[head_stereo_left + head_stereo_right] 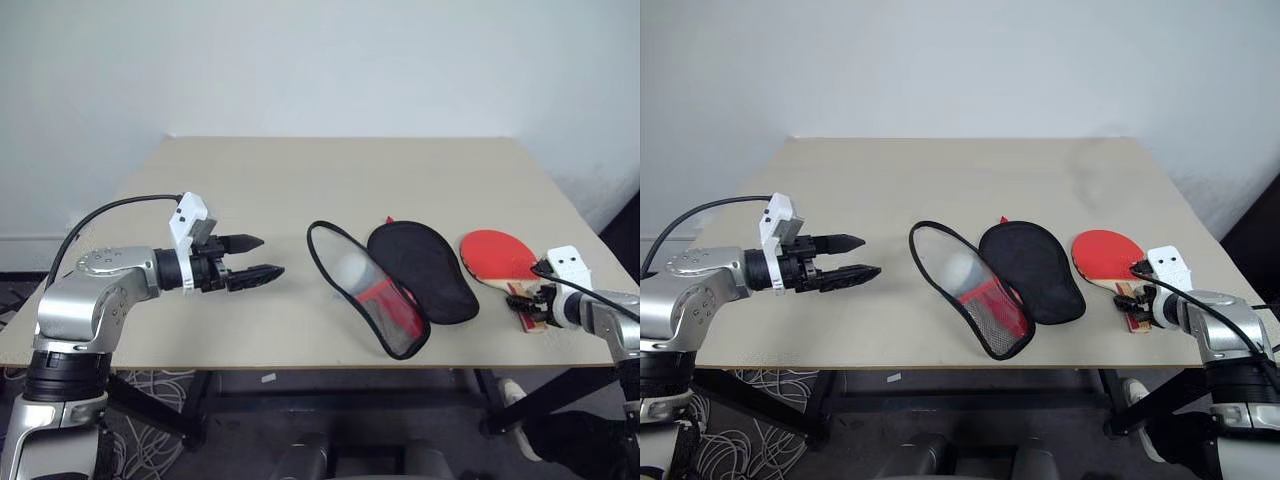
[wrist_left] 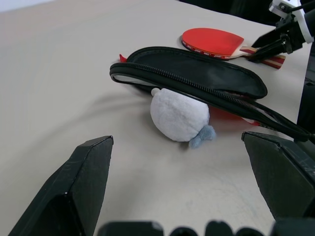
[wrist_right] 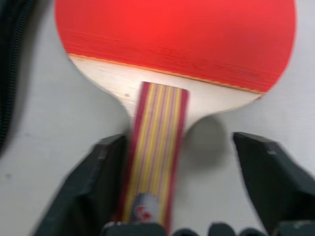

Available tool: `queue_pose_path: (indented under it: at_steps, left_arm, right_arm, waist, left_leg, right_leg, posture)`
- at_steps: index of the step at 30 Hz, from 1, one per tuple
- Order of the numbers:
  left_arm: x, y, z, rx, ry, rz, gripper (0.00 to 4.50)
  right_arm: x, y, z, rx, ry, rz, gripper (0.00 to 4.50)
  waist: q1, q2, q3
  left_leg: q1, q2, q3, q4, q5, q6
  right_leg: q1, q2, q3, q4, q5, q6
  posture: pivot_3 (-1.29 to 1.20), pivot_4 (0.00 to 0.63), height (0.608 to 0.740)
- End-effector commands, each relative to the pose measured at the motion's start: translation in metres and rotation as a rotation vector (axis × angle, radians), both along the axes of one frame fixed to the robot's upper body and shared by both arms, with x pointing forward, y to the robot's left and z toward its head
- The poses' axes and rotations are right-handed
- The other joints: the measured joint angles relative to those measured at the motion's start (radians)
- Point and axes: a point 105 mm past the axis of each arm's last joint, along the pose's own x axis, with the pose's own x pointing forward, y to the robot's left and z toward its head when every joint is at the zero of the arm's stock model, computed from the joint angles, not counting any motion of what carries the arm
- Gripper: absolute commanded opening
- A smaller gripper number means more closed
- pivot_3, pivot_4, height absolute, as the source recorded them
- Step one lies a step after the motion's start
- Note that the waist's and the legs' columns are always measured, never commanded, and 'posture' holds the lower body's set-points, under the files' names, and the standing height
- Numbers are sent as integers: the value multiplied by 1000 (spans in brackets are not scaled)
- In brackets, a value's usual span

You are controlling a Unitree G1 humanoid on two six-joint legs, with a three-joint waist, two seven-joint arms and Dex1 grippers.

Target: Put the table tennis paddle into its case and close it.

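Note:
The table tennis paddle [image 1: 497,254] lies flat at the table's right, red face up, striped handle [image 3: 156,147] pointing toward the near edge. My right gripper [image 3: 179,142] straddles that handle: one finger rests against its side and the other stands apart, so the gripper is open. The case [image 1: 425,272] lies unzipped in the middle with its black lining up and the mesh flap [image 1: 362,292] raised to its left. A small fuzzy ball [image 2: 178,115] sits under that flap. My left gripper [image 1: 270,256] hovers open, left of the case, holding nothing.
The tan table [image 1: 250,190] has bare surface behind and left of the case. Its near edge runs just below the case and the paddle handle. A white wall stands behind, and cables lie on the floor at the left.

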Motion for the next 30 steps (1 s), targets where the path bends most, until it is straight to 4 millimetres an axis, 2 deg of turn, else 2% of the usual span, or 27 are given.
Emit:
queue_pose_path:
  at_steps: [1, 4, 9, 12, 15, 18, 23, 30]
  left_arm:
    - [4, -2, 13, 3, -64, -8, 4500]
    - [5, -2, 12, 4, -66, -5, 4500]
    - [7, 0, 11, 6, -67, 0, 4500]
    - [8, -1, 10, 7, -66, 1, 4500]
    - [9, -1, 10, 8, -68, 2, 4500]
    - [10, -1, 10, 9, -69, 3, 4500]
    - [10, 1, 9, 11, -68, 8, 4500]
    - [9, 2, 8, 13, -61, 14, 4500]
  right_arm:
    - [-1, -14, 5, -23, -24, -96, 2236]
    - [8, -17, 15, -19, -87, -142, 1215]
    - [36, -2, 62, 77, -330, -166, 1112]
    - [46, 33, 85, 165, -414, -92, 1112]
    - [47, 88, 97, 235, -434, 45, 1112]
    - [41, 124, 92, 268, -397, 110, 1112]
    - [26, 162, 68, 280, -311, 165, 1112]
    - [14, 169, 41, 249, -232, 158, 1112]
  waist:
    - [1, 0, 0]
    - [3, 0, 0]
    - [0, 2, 1]
    - [-7, 2, 1]
    - [-22, 2, 0]
    - [-25, 2, 0]
    - [-18, 2, 0]
    - [-21, 2, 0]
  left_leg:
    - [0, 0, 0, 0, 0, 0]
    - [0, 0, 0, 0, 0, 0]
    - [0, 0, 0, 0, 0, 0]
    - [0, 1, 0, -2, 0, 0]
    - [0, 2, -1, -4, 0, 0]
    - [0, 4, -1, -4, 0, 0]
    - [0, 3, -2, -3, 0, 0]
    - [0, 3, -1, -4, 0, -1]
  right_leg:
    - [0, 0, 0, 0, 0, 0]
    - [1, 0, -1, 0, 0, 0]
    - [0, 0, 0, 1, 0, 0]
    - [-2, 0, 2, 2, 0, -1]
    - [-5, 3, 5, 2, 2, -3]
    - [-5, 5, 6, 2, 2, -4]
    - [-7, 6, 6, 2, 3, -5]
    - [-8, 6, 7, 3, 4, -6]
  posture:
    - [0, 0, 698]
    - [0, 0, 698]
    - [0, 0, 698]
    - [0, 0, 698]
    - [0, 0, 698]
    - [0, 0, 698]
    - [0, 0, 698]
    - [0, 0, 698]
